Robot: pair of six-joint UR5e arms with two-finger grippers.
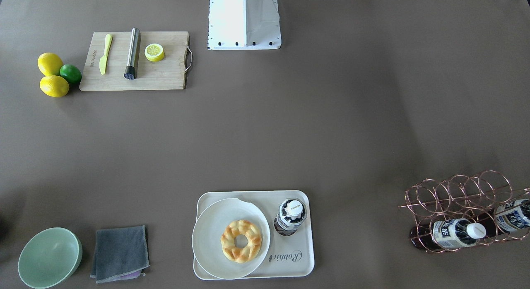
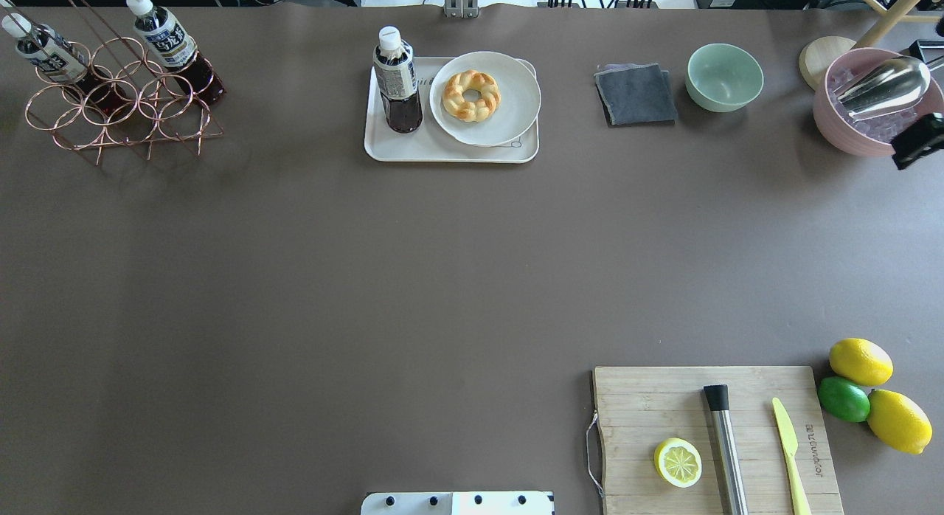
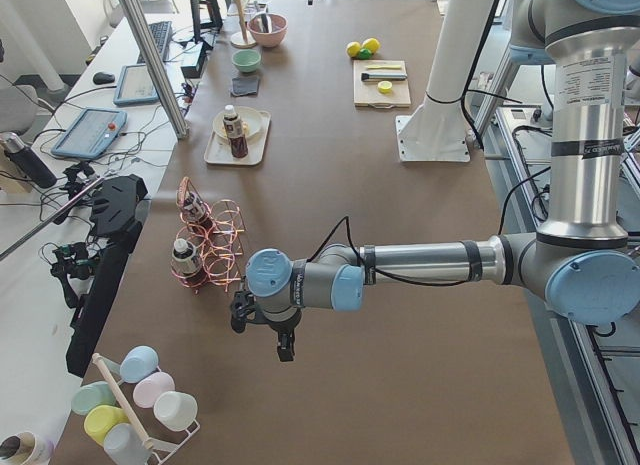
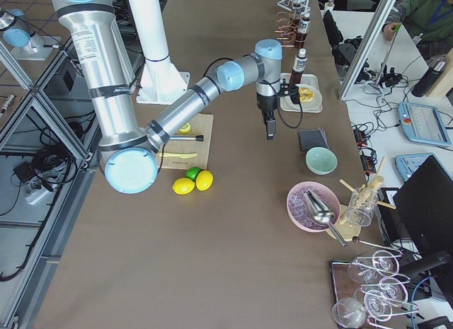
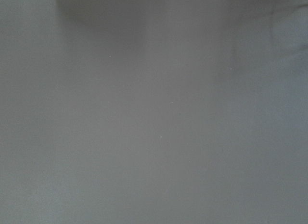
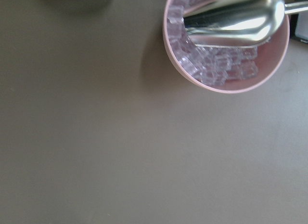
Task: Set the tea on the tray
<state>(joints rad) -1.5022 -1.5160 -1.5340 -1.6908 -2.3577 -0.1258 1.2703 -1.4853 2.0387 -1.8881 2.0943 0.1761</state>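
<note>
One tea bottle point(image 1: 291, 216) stands upright on the cream tray point(image 1: 304, 262), beside the round plate; it also shows in the overhead view point(image 2: 398, 80) on the tray point(image 2: 442, 153). Neither gripper shows in the front or overhead views. In the exterior left view my left gripper point(image 3: 286, 351) hangs over the table near the wire rack, far from the tray. In the exterior right view my right gripper point(image 4: 270, 133) hangs above the table, apart from the tray. I cannot tell whether either is open or shut. The left wrist view shows only bare table.
A copper wire rack point(image 1: 455, 198) holds two more tea bottles point(image 2: 166, 32). A plate with a donut point(image 1: 241, 241) is on the tray. Cutting board point(image 2: 708, 426), lemons, lime, green bowl point(image 2: 725, 76), grey cloth point(image 2: 636, 94), and pink bowl of ice with scoop point(image 6: 226, 46).
</note>
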